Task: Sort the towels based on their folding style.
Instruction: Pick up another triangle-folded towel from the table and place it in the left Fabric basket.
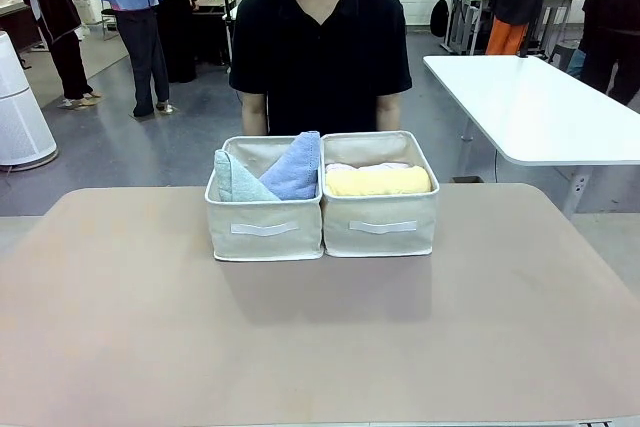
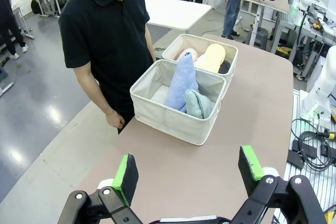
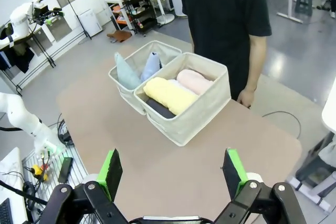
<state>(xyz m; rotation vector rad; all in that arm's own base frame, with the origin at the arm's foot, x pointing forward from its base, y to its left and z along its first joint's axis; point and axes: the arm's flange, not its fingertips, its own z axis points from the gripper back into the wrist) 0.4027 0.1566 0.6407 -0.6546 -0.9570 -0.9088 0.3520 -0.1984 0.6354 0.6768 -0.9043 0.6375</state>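
Two beige fabric bins stand side by side at the table's far middle. The left bin (image 1: 263, 229) holds two cone-folded towels: a pale mint one (image 1: 238, 180) and a periwinkle blue one (image 1: 295, 167). The right bin (image 1: 380, 225) holds rolled towels: a yellow one (image 1: 378, 181) on top, a pink one (image 3: 194, 80) and a dark grey one (image 3: 160, 108) under the yellow. In the left wrist view, my left gripper (image 2: 187, 172) is open and empty, well short of the bins. My right gripper (image 3: 170, 174) is likewise open with nothing between its fingers, high up and well short of the right bin (image 3: 194, 111).
A person in a black shirt (image 1: 320, 47) stands at the far edge behind the bins, hands down at the sides. The brown tabletop (image 1: 320, 337) in front of the bins is bare. A white table (image 1: 540, 107) stands at the back right.
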